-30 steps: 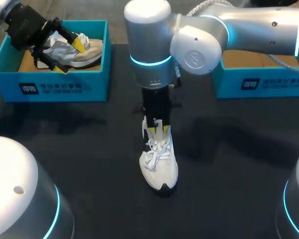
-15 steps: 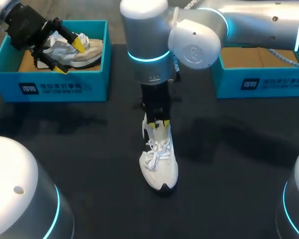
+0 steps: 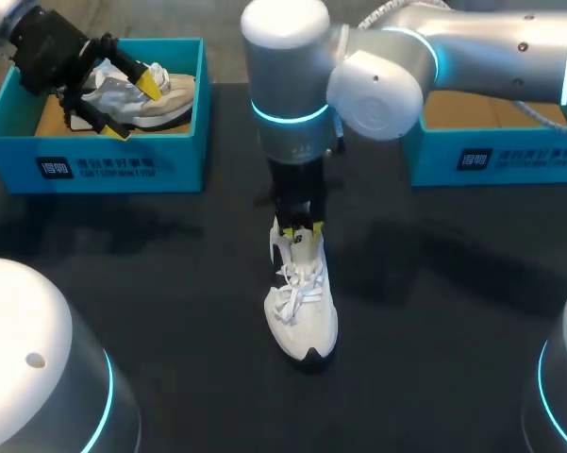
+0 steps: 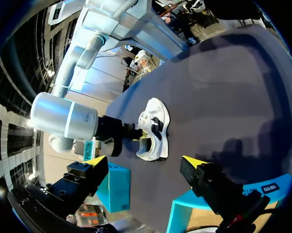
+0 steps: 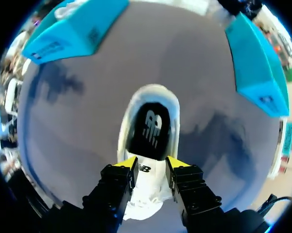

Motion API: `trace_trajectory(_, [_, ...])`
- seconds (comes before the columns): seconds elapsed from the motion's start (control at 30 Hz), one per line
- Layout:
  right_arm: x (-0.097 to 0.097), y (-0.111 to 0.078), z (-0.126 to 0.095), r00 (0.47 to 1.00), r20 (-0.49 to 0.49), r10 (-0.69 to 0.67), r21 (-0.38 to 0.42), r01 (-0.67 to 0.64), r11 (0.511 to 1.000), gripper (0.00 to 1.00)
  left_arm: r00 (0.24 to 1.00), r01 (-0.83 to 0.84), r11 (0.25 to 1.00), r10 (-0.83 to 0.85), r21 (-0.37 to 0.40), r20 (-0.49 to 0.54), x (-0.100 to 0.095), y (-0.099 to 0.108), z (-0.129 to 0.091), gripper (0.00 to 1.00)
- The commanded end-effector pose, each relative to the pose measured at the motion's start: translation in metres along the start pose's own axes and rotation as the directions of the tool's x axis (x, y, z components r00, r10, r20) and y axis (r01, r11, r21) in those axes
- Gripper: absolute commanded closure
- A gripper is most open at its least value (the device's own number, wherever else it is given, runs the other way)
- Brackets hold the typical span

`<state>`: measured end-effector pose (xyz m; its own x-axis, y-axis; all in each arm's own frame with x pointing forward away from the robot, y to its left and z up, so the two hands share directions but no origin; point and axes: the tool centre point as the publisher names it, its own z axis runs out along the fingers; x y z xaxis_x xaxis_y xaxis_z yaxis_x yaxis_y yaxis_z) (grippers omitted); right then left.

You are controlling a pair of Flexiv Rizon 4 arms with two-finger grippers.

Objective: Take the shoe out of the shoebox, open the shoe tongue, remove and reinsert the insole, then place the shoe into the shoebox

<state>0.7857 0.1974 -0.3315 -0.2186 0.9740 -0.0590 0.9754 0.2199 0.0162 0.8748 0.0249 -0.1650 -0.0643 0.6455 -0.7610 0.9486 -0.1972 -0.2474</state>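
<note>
right claw (image 5: 154, 164): closed on the white shoe tongue (image 5: 148, 177), one yellow tip on each side. the shoe (image 3: 302, 311) stands upright on the desk (image 3: 170, 274), between the left shoebox (image 3: 123, 165) and the right shoebox (image 3: 491, 156), outside both; its dark insole (image 5: 153, 128) lies inside. left claw (image 3: 132, 104): open, gripping nothing, positioned over a second shoe (image 3: 165, 99) that lies in the left shoebox.

Dark table (image 3: 170, 283); white sneaker (image 3: 302, 316) upright mid-table; teal shoebox (image 3: 104, 162) behind and left of the sneaker; second teal shoebox (image 3: 495, 159) behind and right of it.
</note>
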Motion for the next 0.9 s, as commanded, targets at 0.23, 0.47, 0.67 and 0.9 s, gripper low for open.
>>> trace_trajectory(0.23, [-0.005, 0.013, -0.028, 0.914, 0.071, -0.4, -0.171, 0.406, 0.898, 0.55, 1.0, -0.001, 1.0, 0.001, 0.0, -0.002, 0.0, 0.0, 0.0, 0.0])
trace_trajectory(0.47, [0.002, 0.029, -0.036, 0.781, 0.176, -0.599, -0.176, 0.624, 0.761, 0.36, 1.0, -0.001, 1.0, 0.001, 0.0, -0.002, 0.0, 0.0, 0.0, 0.0])
trace_trajectory(0.67, [0.001, 0.035, -0.036, 0.757, 0.24, -0.607, -0.132, 0.645, 0.753, 0.0, 1.0, -0.001, 1.0, 0.001, 0.0, -0.002, 0.0, 0.0, 0.0, 0.0])
trace_trajectory(0.9, [0.001, 0.035, -0.036, 0.757, 0.24, -0.607, -0.132, 0.645, 0.753, 0.0, 1.0, -0.001, 1.0, 0.001, 0.0, -0.002, 0.0, 0.0, 0.0, 0.0])
